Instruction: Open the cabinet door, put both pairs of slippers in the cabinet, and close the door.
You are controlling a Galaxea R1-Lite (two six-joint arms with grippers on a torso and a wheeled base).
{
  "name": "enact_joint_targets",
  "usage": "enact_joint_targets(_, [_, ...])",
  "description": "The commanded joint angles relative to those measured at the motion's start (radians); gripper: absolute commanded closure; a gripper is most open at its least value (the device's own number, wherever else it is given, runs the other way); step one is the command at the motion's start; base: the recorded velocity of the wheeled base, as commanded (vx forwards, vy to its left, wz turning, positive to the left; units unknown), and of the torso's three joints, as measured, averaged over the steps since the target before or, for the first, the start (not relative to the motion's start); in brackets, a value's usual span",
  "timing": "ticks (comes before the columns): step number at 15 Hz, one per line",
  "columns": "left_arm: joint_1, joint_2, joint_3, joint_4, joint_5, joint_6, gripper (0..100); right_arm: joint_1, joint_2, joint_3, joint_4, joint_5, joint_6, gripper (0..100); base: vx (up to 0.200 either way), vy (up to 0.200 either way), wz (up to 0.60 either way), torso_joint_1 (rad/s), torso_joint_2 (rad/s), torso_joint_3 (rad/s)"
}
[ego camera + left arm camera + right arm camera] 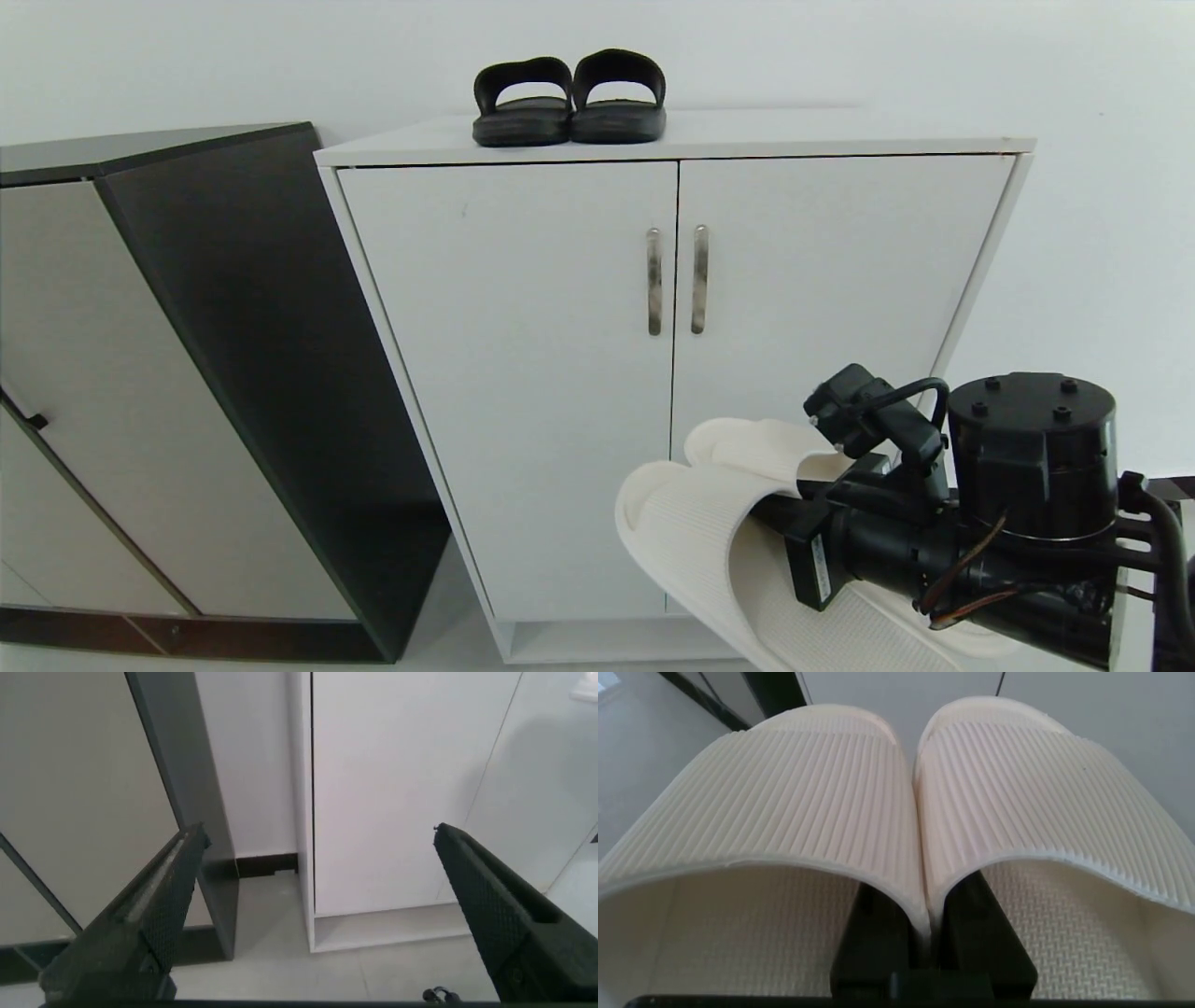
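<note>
Nearest, the R tool [924, 952] is pinched on the cream slippers [813, 793], one black finger [874, 933] under each ribbed foam strap w/ the two inner edges squeezed btwn them, pebbled footbeds showing, held low in front of the white cabinet [523, 523] on its right half. The L tool [318, 833] is spread wide, facing the cabinet's lower left corner. The cabinet is smooth, matte & boxy, both doors [822, 271] shut, w/ two slim brushed-metal bar handles [653, 280] upright at the centre seam. The black slippers [569, 98] sit side by side, touching, on its top, and a dark cabinet [252, 373] stands just beside its left side.
</note>
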Motion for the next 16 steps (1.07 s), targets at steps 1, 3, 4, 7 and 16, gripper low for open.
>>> enact_joint_targets(1, [-0.006,0.049,-0.097,-0.019,-0.032,-0.003,0,0.001,0.008,0.005,-0.001,0.000,0.001,100,0.000,0.000,0.00,0.000,0.00,0.000])
enact_joint_targets(3, [-0.014,0.231,-0.260,-0.030,-0.092,-0.057,0,0.001,0.008,0.011,-0.014,0.000,-0.001,100,0.000,0.000,0.00,0.000,0.00,0.000])
enact_joint_targets(4, [-0.023,0.316,-0.290,-0.047,-0.136,-0.055,0,0.001,0.009,0.017,-0.023,-0.002,-0.001,100,0.000,0.000,0.00,0.000,0.00,0.000])
enact_joint_targets(7, [-0.032,0.515,-0.333,-0.209,-0.310,-0.050,0,0.001,0.020,0.023,-0.032,-0.002,-0.001,100,0.000,0.000,0.00,0.000,0.00,0.000])
enact_joint_targets(16, [-0.356,1.060,-0.594,-0.369,-0.366,-0.058,0,0.001,0.052,0.046,-0.066,-0.003,-0.005,100,0.000,0.000,0.00,0.000,0.00,0.000])
